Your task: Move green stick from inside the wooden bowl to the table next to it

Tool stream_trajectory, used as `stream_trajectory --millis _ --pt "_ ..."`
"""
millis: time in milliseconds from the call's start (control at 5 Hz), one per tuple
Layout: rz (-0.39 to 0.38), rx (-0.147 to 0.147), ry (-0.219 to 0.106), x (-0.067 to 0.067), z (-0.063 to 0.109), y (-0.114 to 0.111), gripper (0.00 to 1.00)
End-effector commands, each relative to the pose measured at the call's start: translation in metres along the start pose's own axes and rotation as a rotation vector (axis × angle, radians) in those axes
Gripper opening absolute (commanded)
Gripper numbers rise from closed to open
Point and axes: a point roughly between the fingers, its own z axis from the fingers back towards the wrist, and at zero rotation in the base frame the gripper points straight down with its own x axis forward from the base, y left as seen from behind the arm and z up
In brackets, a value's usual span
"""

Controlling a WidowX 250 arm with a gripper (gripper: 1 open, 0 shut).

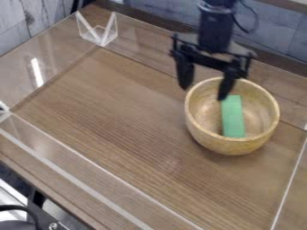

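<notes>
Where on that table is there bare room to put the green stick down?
Bare table runs left of the wooden bowl to the clear walls, and in front of it. Crowded: the open gripper hangs over the bowl's rim, the green stick lies inside.

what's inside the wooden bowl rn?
The green stick lies flat inside the wooden bowl. The open gripper stands over the bowl's back rim, one finger hiding a bit of the stick's far end.

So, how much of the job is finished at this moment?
Done: nothing moved; the green stick lies inside the wooden bowl. In hand: the open gripper hangs above the bowl's back rim, holding nothing. Left: grasp, lift out, place on the table.
</notes>
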Motion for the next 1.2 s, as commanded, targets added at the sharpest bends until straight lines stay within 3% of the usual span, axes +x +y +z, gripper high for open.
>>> stream_trajectory --millis 0,200,600,1000 --pt "0.097 -0.033 -0.079 0.012 0.014 -0.025 1.00" --pt "0.179 -0.055 -0.117 0.017 0.016 -0.045 1.00" --pt "0.282 -0.078 -0.164 0.019 -0.013 -0.020 1.00" --pt "0.172 -0.089 -0.213 0.042 -0.013 -0.011 1.00"
